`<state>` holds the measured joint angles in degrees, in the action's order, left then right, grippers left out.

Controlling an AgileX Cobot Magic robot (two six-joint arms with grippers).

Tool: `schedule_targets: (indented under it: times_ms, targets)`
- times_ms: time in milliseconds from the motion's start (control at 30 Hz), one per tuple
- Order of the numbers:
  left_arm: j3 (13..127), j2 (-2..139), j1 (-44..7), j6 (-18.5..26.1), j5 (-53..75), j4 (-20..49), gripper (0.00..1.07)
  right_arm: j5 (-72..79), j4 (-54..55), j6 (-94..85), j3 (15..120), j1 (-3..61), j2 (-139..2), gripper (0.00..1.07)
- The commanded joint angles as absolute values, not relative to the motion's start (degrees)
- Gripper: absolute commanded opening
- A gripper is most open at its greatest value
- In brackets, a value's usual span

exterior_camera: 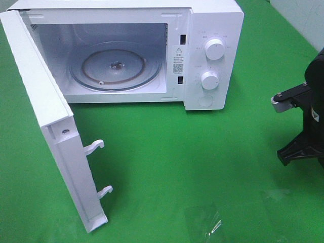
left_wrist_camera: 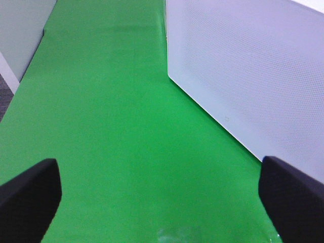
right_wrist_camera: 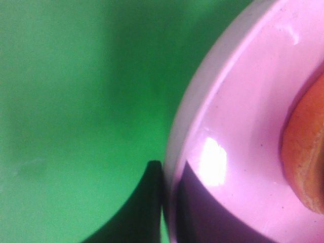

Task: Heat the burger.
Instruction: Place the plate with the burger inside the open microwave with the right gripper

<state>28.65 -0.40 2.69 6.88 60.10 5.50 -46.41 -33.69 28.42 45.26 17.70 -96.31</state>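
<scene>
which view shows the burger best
Right wrist. Only there does the burger appear, as an orange-brown bun edge on the pink plate, cut off by the frame. The exterior high and left wrist views show none of it.

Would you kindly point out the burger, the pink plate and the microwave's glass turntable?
burger [right_wrist_camera: 310, 152], right wrist view, on the golden-brown bun edge.
pink plate [right_wrist_camera: 243, 116], right wrist view, on its bare inner surface.
glass turntable [exterior_camera: 133, 67], exterior high view, on bare glass beside the hub.

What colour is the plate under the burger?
The plate is glossy pink, clearest in the right wrist view, with the burger on it.
</scene>
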Motion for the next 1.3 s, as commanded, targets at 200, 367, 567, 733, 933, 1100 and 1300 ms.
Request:
schedule_targets:
  times_ms: [200, 367, 567, 733, 933, 1100, 1300]
  targets:
    - [28.4, -1.3, 2.9, 6.7, 59.4, 6.0, 0.98, -49.7, -36.8, 28.9, 40.6, 24.6, -89.4, 0.0]
    - [28.4, -1.3, 2.9, 6.7, 59.4, 6.0, 0.98, -50.1, -36.8, 29.3, 38.7, 27.7, -86.6, 0.0]
    - [28.4, -1.3, 2.9, 6.7, 59.4, 6.0, 0.98, -52.8, -36.6, 29.7, 35.4, 33.6, -82.2, 0.0]
    - [28.4, -1.3, 2.9, 6.7, 59.4, 6.0, 0.98, -52.8, -36.6, 30.5, 33.5, 36.8, -79.1, 0.0]
    - [28.4, -1.3, 2.9, 6.7, 59.4, 6.0, 0.98, -56.4, -36.6, 30.9, 32.1, 42.9, -75.0, 0.0]
    - [28.4, -1.3, 2.9, 6.7, 59.4, 6.0, 0.98, -58.3, -36.6, 32.6, 32.0, 47.2, -73.5, 0.0]
    - [28.4, -1.3, 2.9, 6.7, 59.4, 6.0, 0.98, -59.8, -36.6, 32.7, 31.1, 52.1, -73.0, 0.0]
